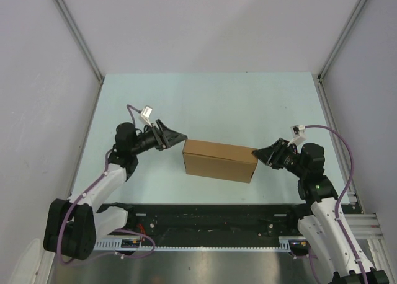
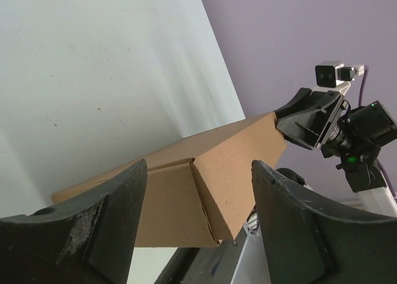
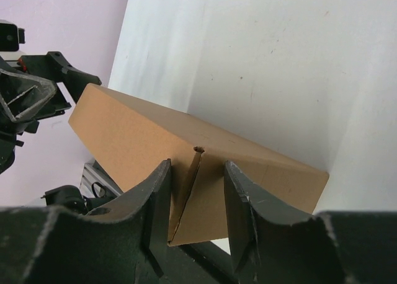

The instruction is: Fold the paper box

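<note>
The pale table (image 1: 205,98) carries the paper box (image 1: 220,160) near its middle, a little toward the near edge, between the two arms. The box stands as a closed, shallow brown block: top panel down flat, long front wall upright, corners squared. Judging from that, most of the folding is done. No loose sheet or open lid shows from above.

The left gripper (image 1: 178,136) sits at the box's left far corner, its jaws spread wide. In the left wrist view its fingers (image 2: 118,203) frame the box's end without touching it, so it holds nothing.

The right gripper (image 1: 260,154) meets the right far corner. Its jaws are narrow, roughly half closed, and its fingers (image 3: 158,197) straddle a slanted seam (image 3: 189,191) on the end wall. I cannot tell whether they pinch a flap there or only press against it.

That seam has a small notch at its top and gapes slightly toward the bottom, and the left end wall (image 2: 180,203) shows a similar flap edge. What seems left is seating these end flaps fully, then letting go
</note>
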Controlling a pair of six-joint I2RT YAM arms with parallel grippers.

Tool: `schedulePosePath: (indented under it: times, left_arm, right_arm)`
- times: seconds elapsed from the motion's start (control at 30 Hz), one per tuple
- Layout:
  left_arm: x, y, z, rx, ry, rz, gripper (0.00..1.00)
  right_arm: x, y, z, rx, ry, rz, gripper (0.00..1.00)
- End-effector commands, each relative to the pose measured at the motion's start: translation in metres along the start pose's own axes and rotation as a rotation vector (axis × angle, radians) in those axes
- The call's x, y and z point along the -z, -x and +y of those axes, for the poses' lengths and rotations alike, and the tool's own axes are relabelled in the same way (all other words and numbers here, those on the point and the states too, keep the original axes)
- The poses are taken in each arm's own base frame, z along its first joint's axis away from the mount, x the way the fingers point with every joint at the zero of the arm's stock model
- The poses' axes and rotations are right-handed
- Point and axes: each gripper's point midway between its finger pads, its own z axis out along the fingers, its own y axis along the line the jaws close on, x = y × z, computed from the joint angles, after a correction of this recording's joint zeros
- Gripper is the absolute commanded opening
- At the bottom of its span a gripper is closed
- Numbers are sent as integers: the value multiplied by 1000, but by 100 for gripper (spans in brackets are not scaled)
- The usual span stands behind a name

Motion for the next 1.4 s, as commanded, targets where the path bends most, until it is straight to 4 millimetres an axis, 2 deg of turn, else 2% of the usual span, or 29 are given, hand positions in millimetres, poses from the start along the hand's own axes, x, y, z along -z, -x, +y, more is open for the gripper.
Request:
schedulePosePath:
  times: [0.0, 0.37, 0.67, 0.8, 1.03, 1.13, 1.37]
  left_arm:
    - [13, -9, 3, 5, 12, 12, 73]
    - [20, -34, 13, 38, 3, 49, 69]
    - [19, -32, 6, 50, -36, 45, 68]
    - [20, -40, 13, 60, -25, 56, 63]
    - [22, -60, 28, 93, 6, 80, 47]
    - [19, -69, 33, 85, 41, 101, 46]
    - [20, -90, 60, 117, 177, 124, 43]
  right_arm:
    - [3, -41, -38, -47, -133, 135, 27]
    - [3, -40, -38, -44, -134, 131, 27]
    - [4, -41, -39, -43, -139, 133, 27]
    - [4, -41, -40, -43, -141, 133, 27]
    - [4, -41, -41, -45, -150, 131, 27]
    - [4, -40, -43, -44, -158, 127, 26]
    - [3, -43, -46, -39, -185, 126, 26]
